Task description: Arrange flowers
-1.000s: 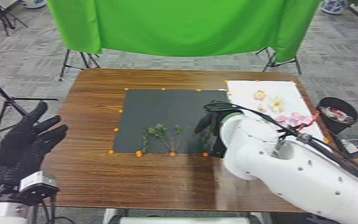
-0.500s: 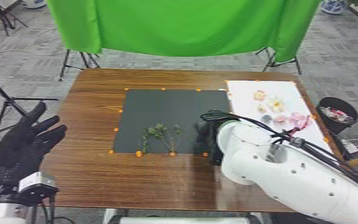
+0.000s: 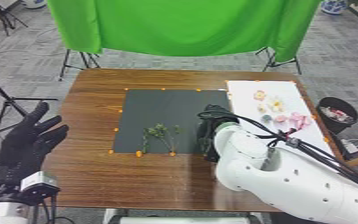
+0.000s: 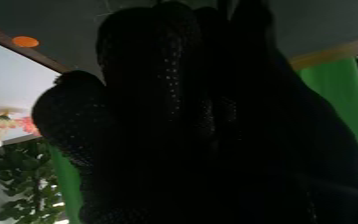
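No readable text, no legible labels, numbers or signs

Left hand (image 3: 20, 150) open, right arm (image 3: 282, 175) angled inward behind right hand (image 3: 211, 129)

Head view: bright, fairly even light. Soft pale sheen on near part of brown table (image 3: 91, 175). Gentle shading in folds of green curtain (image 3: 184, 30). Right hand (image 3: 209, 137) very dark, detail mostly lost. Right wrist view: dimmer, strong contrast. Hand (image 4: 158, 125) near-black, faint glints on fabric. White sheet (image 4: 2, 70) paler, brighter.
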### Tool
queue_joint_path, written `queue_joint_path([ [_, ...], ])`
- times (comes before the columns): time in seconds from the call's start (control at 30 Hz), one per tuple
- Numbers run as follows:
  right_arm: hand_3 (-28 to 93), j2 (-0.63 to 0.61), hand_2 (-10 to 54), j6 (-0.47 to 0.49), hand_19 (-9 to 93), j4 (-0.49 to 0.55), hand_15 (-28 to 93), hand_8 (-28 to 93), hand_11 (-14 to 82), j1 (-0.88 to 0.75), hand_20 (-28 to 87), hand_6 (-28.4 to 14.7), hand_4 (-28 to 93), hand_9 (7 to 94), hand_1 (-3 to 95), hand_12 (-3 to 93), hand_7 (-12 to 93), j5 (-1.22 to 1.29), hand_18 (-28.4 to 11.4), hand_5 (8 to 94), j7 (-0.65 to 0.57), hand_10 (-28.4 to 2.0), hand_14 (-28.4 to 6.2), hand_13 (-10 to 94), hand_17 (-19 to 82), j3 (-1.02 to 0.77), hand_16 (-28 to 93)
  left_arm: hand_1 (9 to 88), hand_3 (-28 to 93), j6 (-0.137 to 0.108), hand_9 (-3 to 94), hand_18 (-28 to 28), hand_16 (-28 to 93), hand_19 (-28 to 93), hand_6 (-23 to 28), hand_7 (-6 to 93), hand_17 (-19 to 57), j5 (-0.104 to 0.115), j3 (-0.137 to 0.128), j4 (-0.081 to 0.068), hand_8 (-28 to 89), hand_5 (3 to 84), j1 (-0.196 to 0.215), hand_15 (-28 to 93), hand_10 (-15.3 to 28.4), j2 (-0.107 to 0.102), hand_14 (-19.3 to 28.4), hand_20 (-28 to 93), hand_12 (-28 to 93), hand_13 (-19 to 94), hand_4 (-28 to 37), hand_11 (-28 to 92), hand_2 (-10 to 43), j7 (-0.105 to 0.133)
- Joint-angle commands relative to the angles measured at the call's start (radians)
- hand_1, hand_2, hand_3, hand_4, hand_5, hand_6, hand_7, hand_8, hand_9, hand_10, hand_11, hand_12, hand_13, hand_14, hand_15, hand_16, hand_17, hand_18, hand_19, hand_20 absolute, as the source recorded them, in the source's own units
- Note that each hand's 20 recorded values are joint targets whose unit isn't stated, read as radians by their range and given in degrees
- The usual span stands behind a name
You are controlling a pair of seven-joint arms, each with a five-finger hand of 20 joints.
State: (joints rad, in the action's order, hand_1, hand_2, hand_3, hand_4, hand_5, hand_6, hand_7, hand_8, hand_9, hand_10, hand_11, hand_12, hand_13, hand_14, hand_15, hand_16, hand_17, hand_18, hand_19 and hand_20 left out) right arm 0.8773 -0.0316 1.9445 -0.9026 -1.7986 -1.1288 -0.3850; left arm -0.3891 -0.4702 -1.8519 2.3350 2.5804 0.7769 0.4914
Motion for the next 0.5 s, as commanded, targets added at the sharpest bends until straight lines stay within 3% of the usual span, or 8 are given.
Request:
queue_joint_path([
  [0.03, 61, 0.003, -9.5, 0.065, 93, -0.007, 47, 12, 25.9, 0.002, -19, -5.2, -27, 93.7, 56.7, 15.1, 17, 0.018, -1.3, 78.8, -0.016, -11.5, -5.0, 94, 77, -0.020, 13, 29.2, 63, 0.008, 29.9, 28.4, -12, 51, 7.9, 7.6, -8.1, -0.006, 0.000, 0.000, -7, 33.6, 0.004, 54, 18.7, 0.004, 27.1, 0, 12, 21, -20.6, 25, 7.1, -0.009],
  [0.07, 60, -0.003, -9.5, 0.063, 93, -0.004, 47, 12, 25.5, 0.000, -19, -5.4, -27, 93.7, 56.5, 15.2, 17, 0.023, -1.3, 78.3, -0.018, -11.6, -5.1, 94, 77, -0.018, 13, 29.2, 63, 0.014, 29.9, 28.4, -12, 51, 7.9, 7.6, -8.1, -0.016, 0.000, -0.002, -7, 33.6, -0.005, 54, 18.7, 0.015, 27.2, 0, 12, 21, -20.5, 25, 7.1, -0.026],
  [0.2, 64, -0.002, -9.5, 0.086, 93, 0.011, 45, 8, 22.9, -0.028, -19, -6.2, -26, 93.2, 52.2, 15.5, 15, 0.049, -1.4, 75.5, -0.010, -12.8, -5.5, 94, 76, -0.068, 13, 29.4, 62, 0.016, 29.9, 28.4, -11, 51, 7.9, 7.6, -8.1, -0.020, 0.003, -0.003, -7, 33.6, -0.007, 54, 18.8, 0.018, 27.2, 0, 12, 21, -20.5, 25, 6.9, -0.028],
  [0.23, 67, -0.002, -9.2, 0.102, 93, 0.016, 45, 5, 22.1, -0.035, -20, -6.5, -25, 92.6, 49.6, 15.9, 14, 0.043, -1.5, 74.2, -0.002, -13.5, -5.7, 94, 76, -0.081, 13, 29.4, 62, 0.012, 29.9, 28.4, -11, 51, 7.9, 7.6, -8.1, -0.013, 0.005, -0.003, -7, 33.6, -0.002, 54, 18.8, 0.011, 27.2, 0, 12, 21, -20.5, 25, 6.8, -0.017],
  [0.27, 69, -0.007, -7.8, 0.086, 93, 0.023, 44, 0, 21.7, -0.034, -20, -6.7, -25, 91.7, 47.1, 16.2, 13, 0.042, -1.6, 73.1, 0.002, -14.0, -6.0, 94, 76, -0.079, 14, 29.4, 62, 0.020, 29.9, 28.4, -11, 51, 7.9, 7.6, -8.1, -0.020, 0.004, -0.004, -7, 33.6, -0.006, 55, 18.8, 0.018, 27.2, 0, 12, 21, -20.5, 25, 6.8, -0.025],
  [0.33, 72, -0.005, -2.6, 0.086, 93, 0.032, 43, -8, 21.0, -0.036, -20, -7.1, -24, 90.6, 42.4, 16.1, 13, 0.047, -2.0, 71.6, 0.004, -14.8, -6.6, 94, 75, -0.090, 15, 29.4, 62, 0.014, 30.0, 28.4, -11, 51, 7.9, 7.6, -8.1, -0.015, 0.003, -0.003, -7, 33.6, -0.001, 54, 18.8, 0.011, 27.2, 0, 12, 21, -20.4, 25, 6.8, -0.019],
  [0.43, 73, -0.002, -0.2, 0.089, 93, 0.035, 42, -10, 20.2, -0.029, -20, -7.9, -23, 90.1, 40.8, 15.8, 12, 0.041, -2.2, 70.3, 0.007, -15.4, -6.7, 94, 75, -0.091, 15, 29.4, 62, 0.007, 29.9, 28.4, -12, 51, 7.9, 7.6, -8.1, 0.000, 0.006, -0.003, -7, 33.6, 0.006, 54, 18.7, -0.007, 27.2, 0, 12, 21, -20.4, 25, 6.9, 0.004],
  [0.5, 73, 0.006, -0.2, 0.116, 93, 0.039, 43, -10, 20.0, -0.038, -20, -8.5, -23, 90.1, 39.7, 15.7, 11, 0.043, -2.4, 69.9, 0.005, -15.9, -7.0, 94, 75, -0.107, 15, 29.4, 62, 0.002, 30.0, 28.4, -11, 51, 7.9, 7.6, -8.1, 0.002, 0.006, -0.002, -7, 33.6, 0.006, 54, 18.7, -0.009, 27.2, 0, 12, 21, -20.4, 25, 6.9, 0.006],
])
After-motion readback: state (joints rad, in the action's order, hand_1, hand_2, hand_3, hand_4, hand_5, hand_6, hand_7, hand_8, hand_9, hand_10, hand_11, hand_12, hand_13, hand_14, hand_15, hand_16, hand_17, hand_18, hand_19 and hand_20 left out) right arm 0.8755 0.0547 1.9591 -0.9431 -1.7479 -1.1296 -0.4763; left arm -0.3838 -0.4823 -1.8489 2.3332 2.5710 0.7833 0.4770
